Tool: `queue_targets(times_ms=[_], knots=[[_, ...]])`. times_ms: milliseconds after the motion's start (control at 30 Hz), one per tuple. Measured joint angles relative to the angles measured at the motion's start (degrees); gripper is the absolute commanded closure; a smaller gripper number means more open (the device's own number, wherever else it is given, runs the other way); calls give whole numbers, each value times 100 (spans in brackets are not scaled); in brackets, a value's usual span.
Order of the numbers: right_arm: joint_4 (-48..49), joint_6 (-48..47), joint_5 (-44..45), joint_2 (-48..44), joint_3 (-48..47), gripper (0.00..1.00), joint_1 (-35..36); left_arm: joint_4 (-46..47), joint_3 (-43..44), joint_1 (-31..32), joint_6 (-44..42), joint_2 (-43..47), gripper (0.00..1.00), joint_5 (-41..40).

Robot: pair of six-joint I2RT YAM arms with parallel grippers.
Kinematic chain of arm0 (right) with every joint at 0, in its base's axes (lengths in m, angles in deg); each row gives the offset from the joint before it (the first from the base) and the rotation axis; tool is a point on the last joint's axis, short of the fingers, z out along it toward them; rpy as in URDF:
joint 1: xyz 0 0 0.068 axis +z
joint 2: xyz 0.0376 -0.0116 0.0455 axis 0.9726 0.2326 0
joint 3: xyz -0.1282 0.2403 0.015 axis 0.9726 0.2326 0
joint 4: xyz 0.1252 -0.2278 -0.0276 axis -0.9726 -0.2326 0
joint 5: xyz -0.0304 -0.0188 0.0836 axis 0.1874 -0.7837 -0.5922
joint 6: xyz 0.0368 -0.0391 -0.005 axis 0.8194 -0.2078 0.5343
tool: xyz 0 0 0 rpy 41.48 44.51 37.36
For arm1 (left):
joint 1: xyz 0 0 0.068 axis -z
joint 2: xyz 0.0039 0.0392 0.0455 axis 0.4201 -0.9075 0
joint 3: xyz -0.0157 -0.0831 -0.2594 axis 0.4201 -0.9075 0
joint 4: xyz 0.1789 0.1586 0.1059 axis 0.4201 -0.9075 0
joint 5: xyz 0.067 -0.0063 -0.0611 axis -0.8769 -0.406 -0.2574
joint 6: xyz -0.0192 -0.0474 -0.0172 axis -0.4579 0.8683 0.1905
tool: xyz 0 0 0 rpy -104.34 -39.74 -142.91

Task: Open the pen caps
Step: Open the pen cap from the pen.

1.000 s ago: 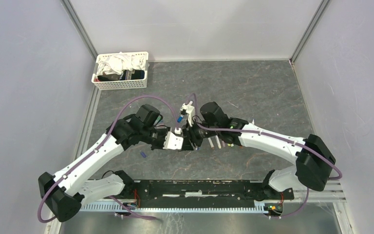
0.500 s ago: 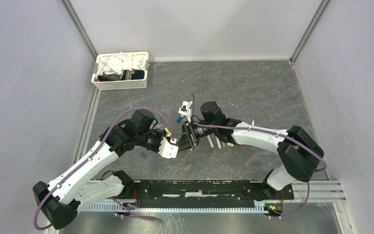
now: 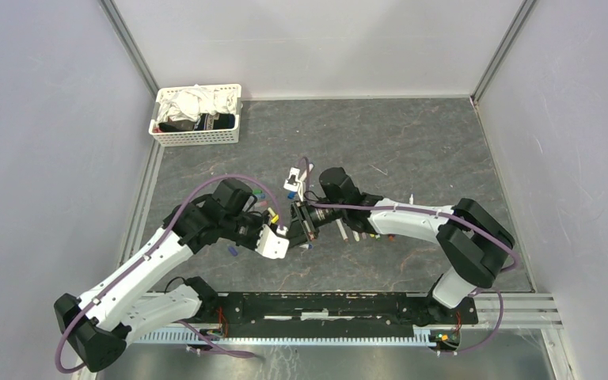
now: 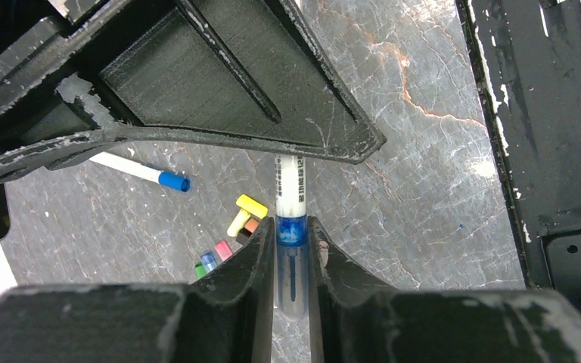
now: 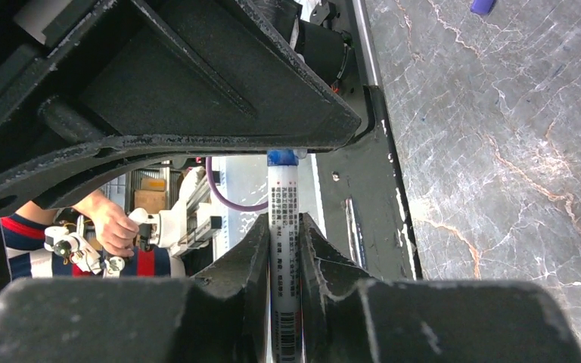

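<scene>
Pen cap in blue, the blue pen cap [image 4: 291,231], hangs above the table [image 4: 424,151] toward its near middle, between the two arms. Over the last second both arms have drifted toward the near left, carrying the pen [image 5: 283,200] with them. Cap and barrel still meet, so the pull looks unfinished. Nearly closed, the left fingers [image 4: 253,265] are clenched on the cap. Opposite them, the right fingers [image 5: 253,257] grasp the white barrel just as tightly. Some loose caps [image 4: 231,238] and another pen [image 4: 140,172] lie on the table beyond.
</scene>
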Motion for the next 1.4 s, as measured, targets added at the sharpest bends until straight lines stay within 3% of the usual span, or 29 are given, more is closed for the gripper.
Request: queue_targets(times_ms=[100, 200, 467, 500, 567, 633, 700, 767, 900, 1200, 1333, 1400], knots=[[52, 107, -2, 22, 0, 80, 17, -20, 0, 0, 0, -20, 69, -20], [278, 256, 11, 46, 0, 73, 59, 57, 0, 9, 0, -37, 69, 4], [629, 494, 111, 46, 0, 77, 127, 114, 0, 11, 0, -70, 92, 24], [625, 518, 120, 48, 0, 79, 129, 111, 0, 11, -2, -68, 93, 24], [621, 581, 153, 68, 0, 100, 127, 101, 0, 11, -2, -59, 92, 20], [614, 658, 151, 114, 0, 100, 127, 81, 2, 11, -2, -55, 85, 7], [658, 726, 144, 166, 0, 100, 136, 17, 2, 7, -2, -74, 64, 4], [656, 730, 153, 170, 0, 100, 138, -20, 22, 7, -11, -125, 49, 11], [765, 726, 162, 160, 7, 100, 136, -136, 61, 13, -90, -155, 46, 17], [979, 903, 151, 109, 214, 100, 129, 133, -87, 13, -203, 129, 50, -197], [1047, 994, 146, 109, 221, 100, 127, 190, -129, 13, -339, 264, 61, -236], [1093, 1040, 146, 109, 221, 100, 127, 190, -129, 13, -372, 234, 73, -234]])
